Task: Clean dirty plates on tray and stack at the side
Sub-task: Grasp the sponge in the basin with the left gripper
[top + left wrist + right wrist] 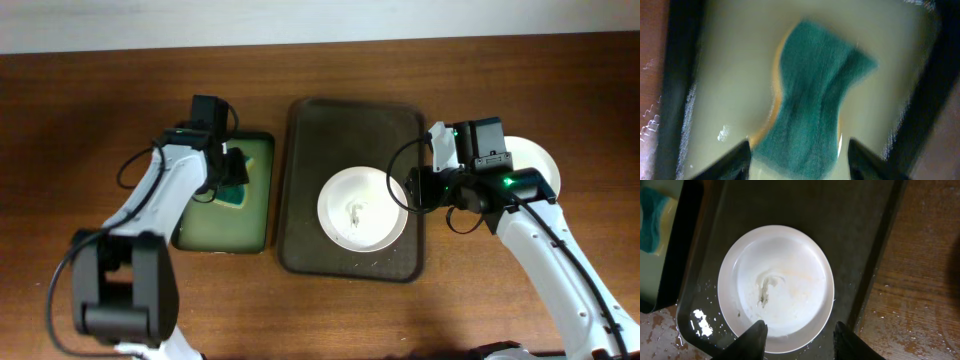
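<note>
One white plate [362,208] with a small smear at its centre lies on the large dark tray [330,125], at its near right part; it also shows in the right wrist view [776,287]. Another white plate [533,160] lies on the table to the right of the tray, partly hidden by my right arm. My right gripper [799,337] is open, its fingers above the plate's right rim. My left gripper [797,160] is open over a green and yellow sponge [815,105], its fingers either side of the sponge's near end.
The sponge [233,185] lies in a smaller black-rimmed tray with a pale green inside [215,225], left of the dark tray. Water drops and white flecks [700,322] lie on the dark tray [850,225] and on the wooden table [920,280].
</note>
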